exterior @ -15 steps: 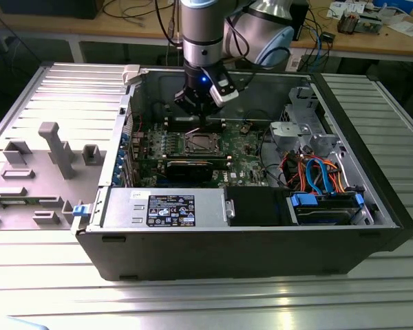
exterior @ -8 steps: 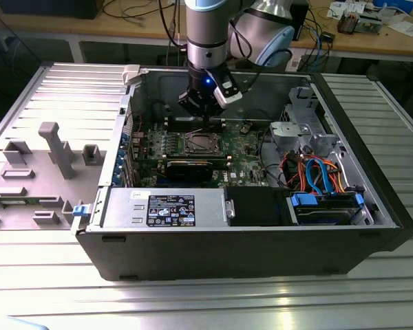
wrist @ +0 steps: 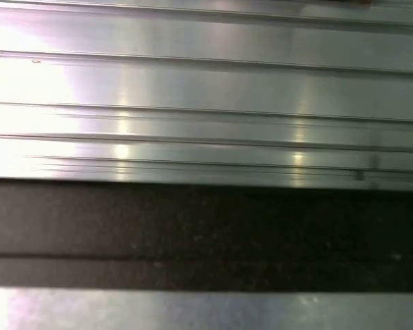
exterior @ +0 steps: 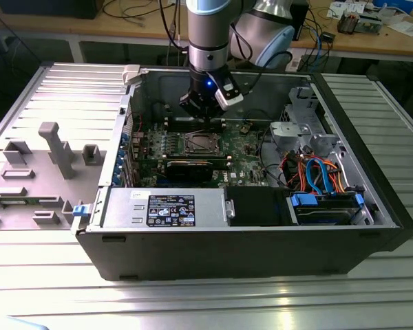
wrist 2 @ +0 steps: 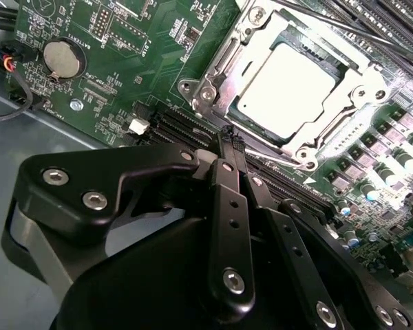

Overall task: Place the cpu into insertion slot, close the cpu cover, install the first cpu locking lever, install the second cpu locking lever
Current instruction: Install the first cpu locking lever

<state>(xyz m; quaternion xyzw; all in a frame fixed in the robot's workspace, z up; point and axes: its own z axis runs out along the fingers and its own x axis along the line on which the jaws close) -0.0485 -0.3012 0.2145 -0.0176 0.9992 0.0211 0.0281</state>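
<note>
The cpu [wrist 2: 286, 89] lies flat in the insertion slot [wrist 2: 193, 89], its dull silver top showing through the cut-out of the cpu cover [wrist 2: 219, 58], which is folded down over it. A thin metal lever [wrist 2: 279, 157] runs along the socket edge nearest my fingertips. My gripper [wrist 2: 228, 134] is shut, with nothing visible between the black fingers, and its tip hovers just beside that edge of the socket. In the exterior view the gripper [exterior: 205, 118] hangs inside the open computer case directly over the socket [exterior: 198, 143] on the green motherboard.
The case walls [exterior: 261, 254] enclose the board. A labelled power supply [exterior: 172, 208] and a blue drive bay [exterior: 323, 206] line the front, with cables [exterior: 316, 168] on the exterior view's right. Black memory slots [wrist 2: 186, 130] flank the socket. Grey fixtures [exterior: 55, 148] stand beside the case.
</note>
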